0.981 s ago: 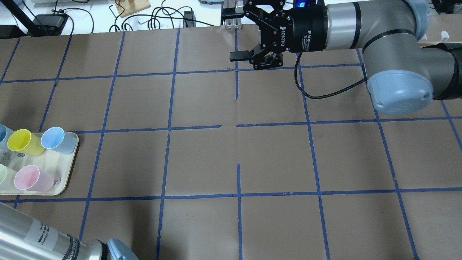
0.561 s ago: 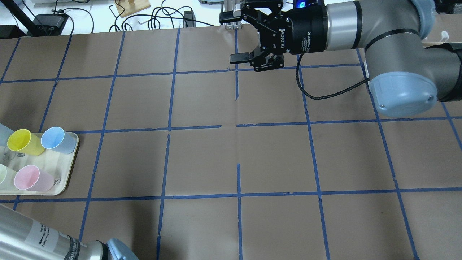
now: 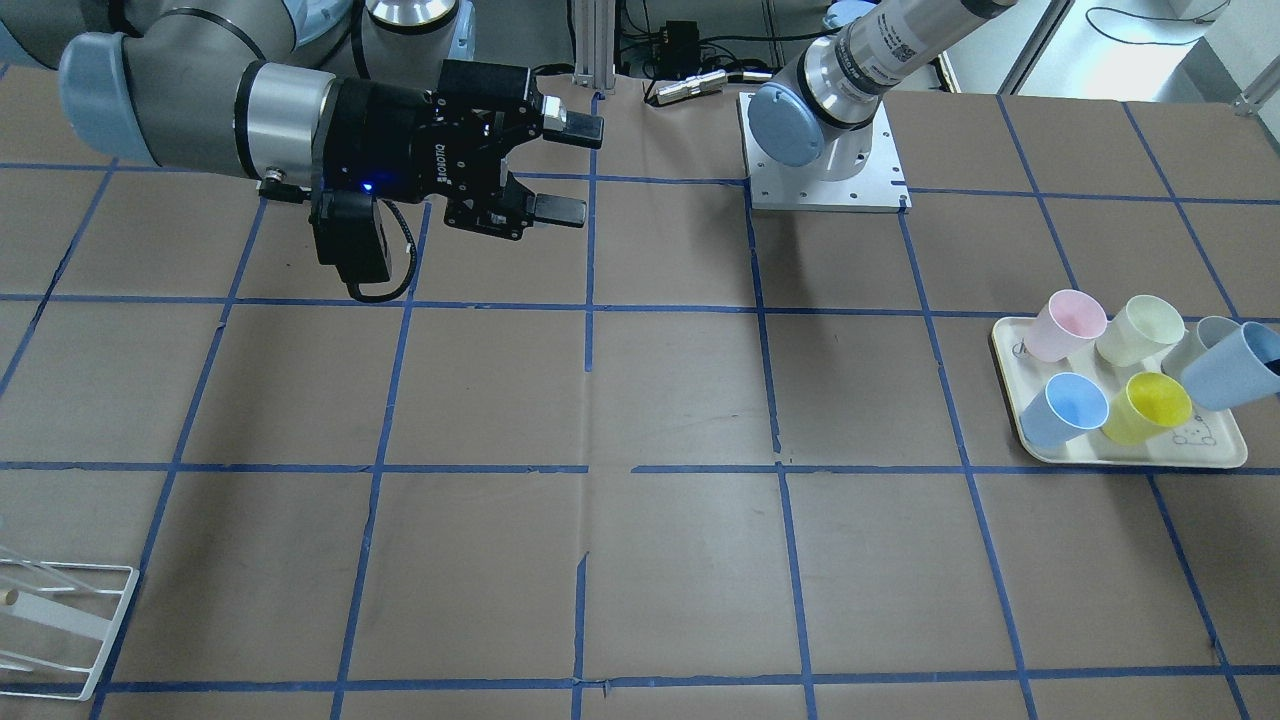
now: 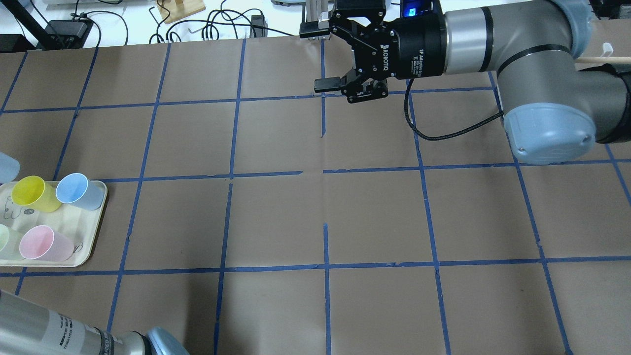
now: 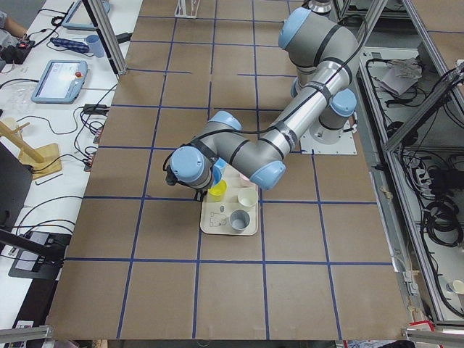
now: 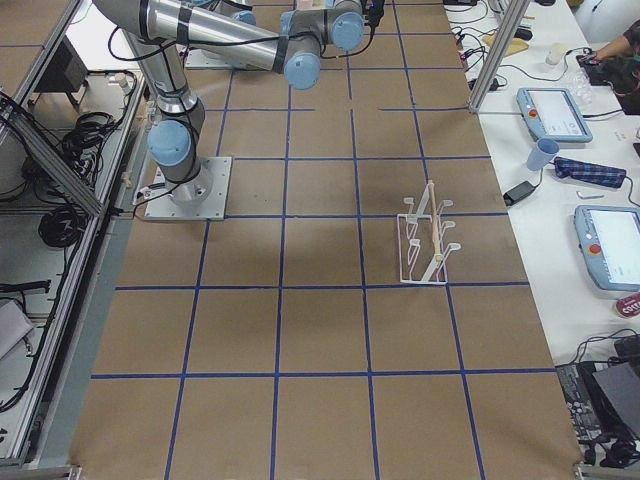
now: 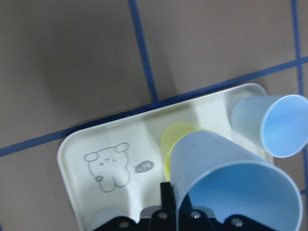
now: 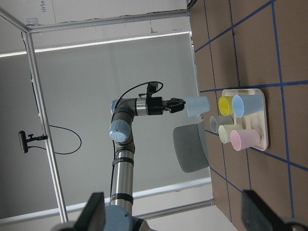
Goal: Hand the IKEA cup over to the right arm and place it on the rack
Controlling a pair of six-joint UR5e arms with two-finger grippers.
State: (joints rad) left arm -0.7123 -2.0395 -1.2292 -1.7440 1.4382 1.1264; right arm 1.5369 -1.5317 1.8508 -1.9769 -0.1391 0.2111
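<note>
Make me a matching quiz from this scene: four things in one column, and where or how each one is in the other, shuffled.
1 pale icy-blue plastic tumbler
2 pink plastic cup
3 white wire rack
4 right gripper

A standing on the cream tray
B open, empty
C held by the left gripper
D on the brown table, no cups on it

Pairs: 1-C, 2-A, 3-D, 4-B

The bench (image 3: 640,400) is covered in brown paper, marked into squares by blue tape. Near one end lies a cream tray (image 3: 1140,462) with a small bear drawing (image 7: 108,168) on its floor. On it stand a pink cup (image 3: 1068,326), a pale cream cup (image 3: 1138,330), a sky-blue cup (image 3: 1066,410), a yellow cup (image 3: 1148,408) and a grey cup (image 5: 240,218), all mouth up.
</note>
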